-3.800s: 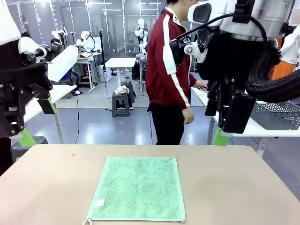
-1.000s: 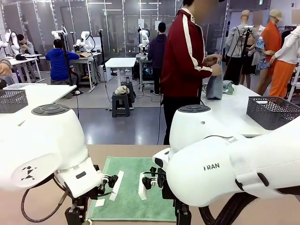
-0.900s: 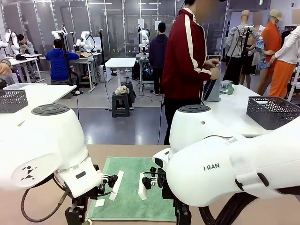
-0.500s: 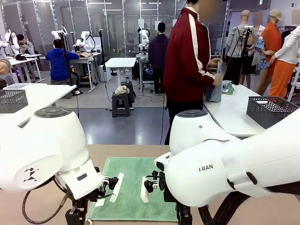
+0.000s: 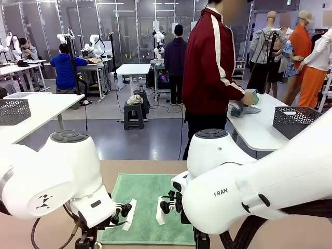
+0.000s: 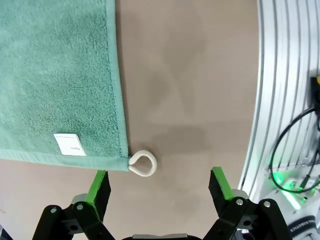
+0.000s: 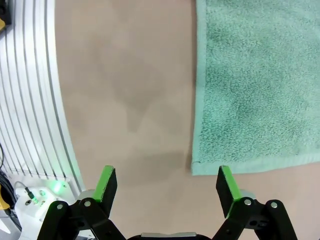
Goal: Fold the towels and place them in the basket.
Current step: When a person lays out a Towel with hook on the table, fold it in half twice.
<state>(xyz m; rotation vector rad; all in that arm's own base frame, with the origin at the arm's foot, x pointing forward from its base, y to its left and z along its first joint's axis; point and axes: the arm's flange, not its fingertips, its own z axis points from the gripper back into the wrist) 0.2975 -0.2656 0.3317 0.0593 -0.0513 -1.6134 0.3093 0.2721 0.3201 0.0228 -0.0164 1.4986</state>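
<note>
- Lying flat on the tan counter (image 6: pixel 190 90): mint green terry-cloth towel (image 5: pixel 148 199), near hem running across between the two arms, its near corners hidden in the front view behind them.
- Hovering above the near left corner: left end effector (image 6: pixel 160 175), fingers apart, empty.
- Hovering above the near right corner: right end effector (image 7: pixel 166 172), fingers apart, empty.
- Sticking out at the left corner, in line with the left finger gap: small white loop (image 6: pixel 142 163).

Bare tabletop beside the towel's near corner
Bare table (image 6: pixel 190 90) lies between the green towel (image 6: pixel 55 75) and the ribbed rail (image 6: pixel 282 75); the white loop (image 6: pixel 143 163) lies just ahead of the left gripper (image 6: pixel 159 179).
</note>
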